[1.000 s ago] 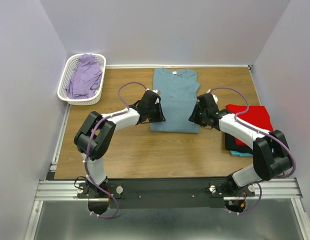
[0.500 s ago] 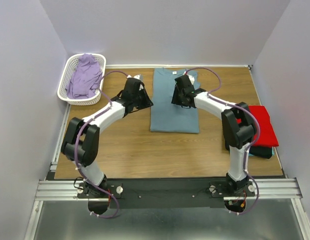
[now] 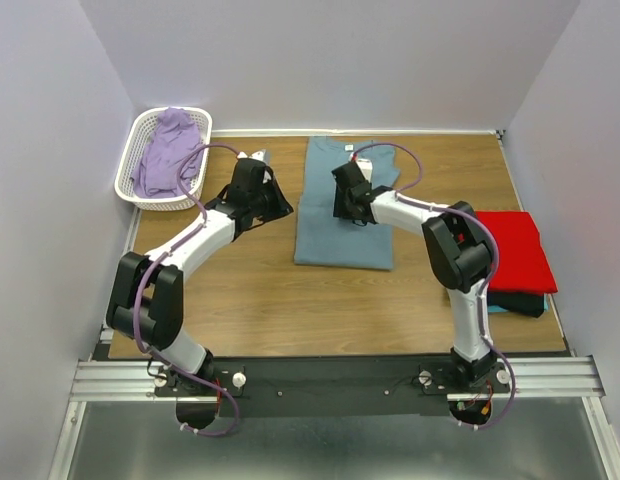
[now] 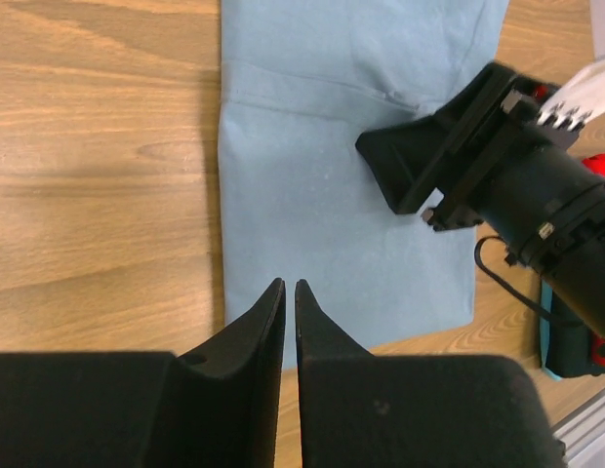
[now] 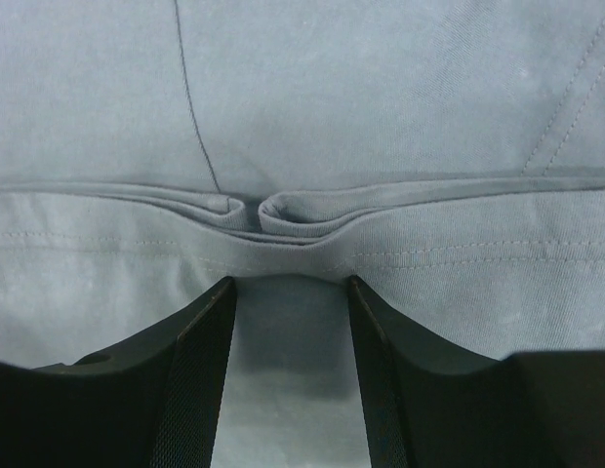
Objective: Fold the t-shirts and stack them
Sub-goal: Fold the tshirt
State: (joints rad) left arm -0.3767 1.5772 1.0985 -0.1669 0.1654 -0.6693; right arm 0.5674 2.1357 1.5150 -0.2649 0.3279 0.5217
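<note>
Grippers differ: right gripper gapes over folds of the one blue shirt, left gripper left of it is nearly closed, empty; one red shirt lies right.

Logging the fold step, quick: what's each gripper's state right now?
Left gripper: shut, holding nothing.
Right gripper: open, tips just short of a fold ridge in the blue-grey shirt, gripping nothing.

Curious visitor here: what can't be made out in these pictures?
Top view: the red shirt covers its pile; only a black and a turquoise edge show.
Top view: the right gripper hides under its wrist.
Right wrist view: the blue-grey shirt overruns every edge.
Top view: purple cloth hides the basket bottom.
</note>
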